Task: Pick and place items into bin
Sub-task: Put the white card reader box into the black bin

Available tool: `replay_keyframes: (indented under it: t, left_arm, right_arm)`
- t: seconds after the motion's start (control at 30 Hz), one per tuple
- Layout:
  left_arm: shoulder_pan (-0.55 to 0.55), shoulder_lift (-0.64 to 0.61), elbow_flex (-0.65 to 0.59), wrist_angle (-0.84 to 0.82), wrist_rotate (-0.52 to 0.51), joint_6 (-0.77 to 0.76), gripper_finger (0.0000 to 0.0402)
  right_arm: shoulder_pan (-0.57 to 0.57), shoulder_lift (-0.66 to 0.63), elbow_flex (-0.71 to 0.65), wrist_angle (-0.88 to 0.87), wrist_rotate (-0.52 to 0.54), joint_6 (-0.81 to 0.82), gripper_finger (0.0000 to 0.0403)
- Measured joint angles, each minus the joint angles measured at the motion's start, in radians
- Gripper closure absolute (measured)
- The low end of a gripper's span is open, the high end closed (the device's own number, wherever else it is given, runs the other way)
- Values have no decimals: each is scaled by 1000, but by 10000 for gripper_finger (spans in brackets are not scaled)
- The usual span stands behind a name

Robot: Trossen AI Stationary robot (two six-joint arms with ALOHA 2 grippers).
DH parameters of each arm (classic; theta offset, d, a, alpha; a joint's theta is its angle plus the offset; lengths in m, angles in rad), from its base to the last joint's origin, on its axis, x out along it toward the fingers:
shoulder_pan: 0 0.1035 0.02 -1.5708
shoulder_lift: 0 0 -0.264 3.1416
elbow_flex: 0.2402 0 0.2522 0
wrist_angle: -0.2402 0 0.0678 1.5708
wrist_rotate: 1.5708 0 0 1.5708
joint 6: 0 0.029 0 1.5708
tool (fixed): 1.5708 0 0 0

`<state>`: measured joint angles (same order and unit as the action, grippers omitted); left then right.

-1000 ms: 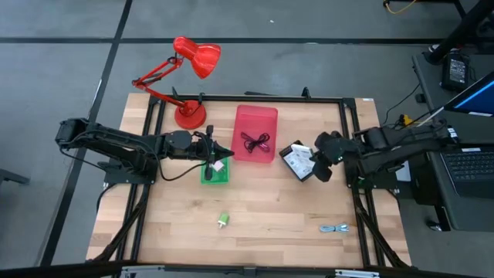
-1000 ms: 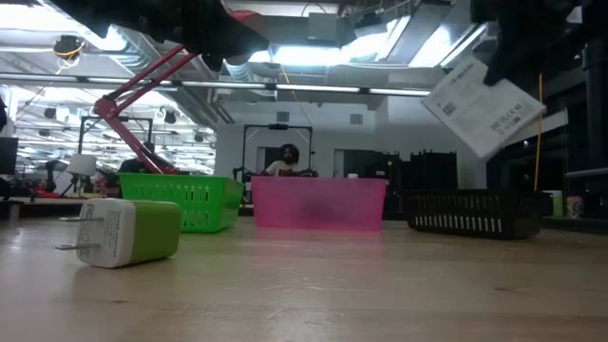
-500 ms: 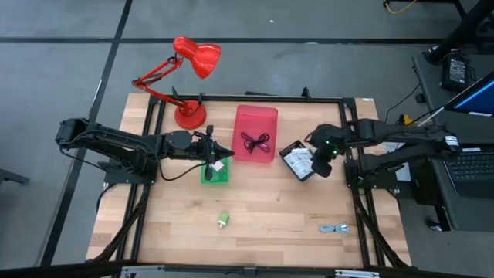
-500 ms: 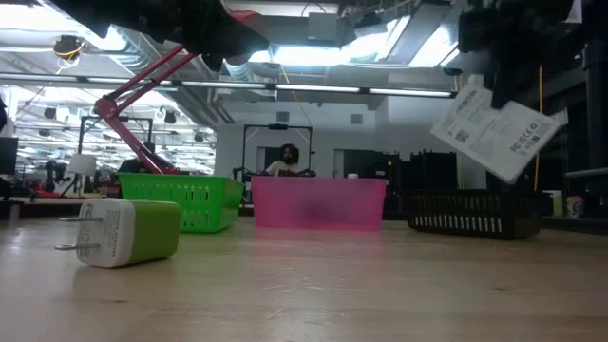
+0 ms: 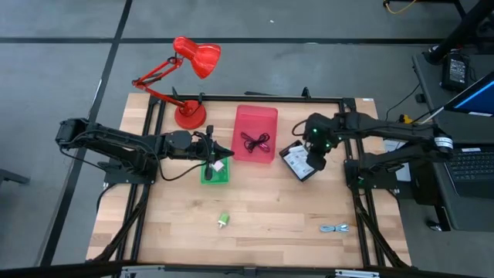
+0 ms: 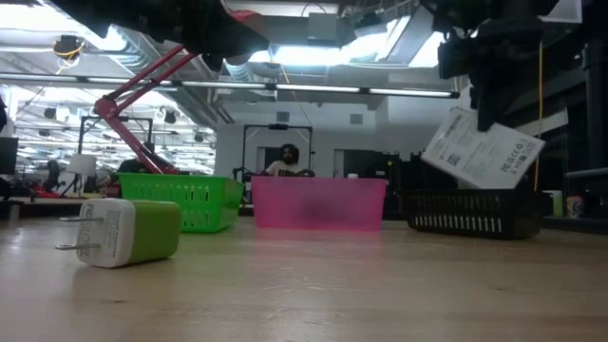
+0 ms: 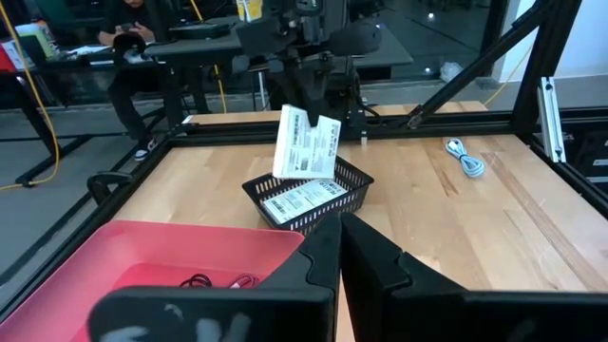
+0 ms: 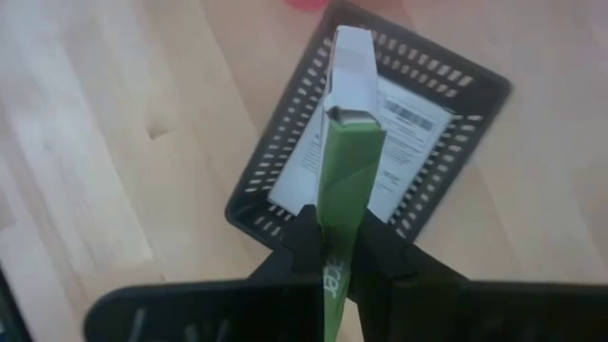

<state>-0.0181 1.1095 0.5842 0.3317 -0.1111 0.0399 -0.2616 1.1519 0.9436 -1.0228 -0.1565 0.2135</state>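
My right gripper [image 5: 315, 153] hangs over the black mesh basket [image 5: 296, 164], shut on a white printed packet [image 6: 483, 152]. A second white packet [image 7: 302, 199] lies flat inside that basket. Black and maroon cables [image 5: 255, 142] lie in the pink bin [image 5: 255, 120]. A green-and-white charger [image 5: 223, 220] lies on its side on the table, and a blue-grey coiled cable [image 5: 334, 228] lies near the table's near right corner. My left gripper [image 5: 220, 157] waits, shut, over the green bin [image 5: 215, 173]. My right gripper pinches the white packet between its two fingers [image 8: 304, 249] at its upper edge [image 8: 342, 228], coming from above and pointing down. The packet hangs tilted below the fingers, lifted clear above the black basket [image 8: 285, 185].
A red desk lamp [image 5: 189, 114] stands at the table's far left. The green bin, the pink bin and the black basket sit in a row across the middle. Bare wood [image 5: 278, 208] stretches along the near half. People sit in the room beyond [image 6: 288, 160].
My right gripper has carried the packet a little toward the table's left and far side and come lower over the black basket. The packet has turned about and now hangs lower, just above the basket's rim in the low view.
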Motion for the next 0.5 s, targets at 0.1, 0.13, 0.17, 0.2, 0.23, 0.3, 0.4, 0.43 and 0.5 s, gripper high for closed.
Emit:
replay_keyframes:
  t: [0.1, 0.13, 0.17, 0.2, 0.23, 0.3, 0.4, 0.43, 0.5]
  left_arm:
    - [0, 0, 0, 0, 0, 0, 395]
    - [0, 0, 0, 0, 0, 0, 395]
    - [0, 0, 0, 0, 0, 0, 394]
    - [0, 0, 0, 0, 0, 0, 393]
    - [0, 0, 0, 0, 0, 0, 393]
    - [0, 0, 0, 0, 0, 0, 395]
    - [0, 0, 0, 0, 0, 0, 397]
    - [0, 0, 0, 0, 0, 0, 398]
    - [0, 0, 0, 0, 0, 0, 397]
  right_arm:
    - [-19, 22, 0, 14, -46, -31, 390]
    - [-25, 30, 0, 13, -53, -36, 390]
    - [-30, 40, 0, 13, -55, -38, 390]
    - [-36, 48, 0, 14, -55, -39, 390]
    - [-42, 57, 0, 13, -56, -46, 390]
    - [-52, 72, 0, 14, -66, -65, 390]
    - [-70, 94, 0, 14, -87, -74, 390]
    - [-75, 100, 0, 15, -100, -86, 389]
    - [-85, 113, 0, 21, -112, -93, 390]
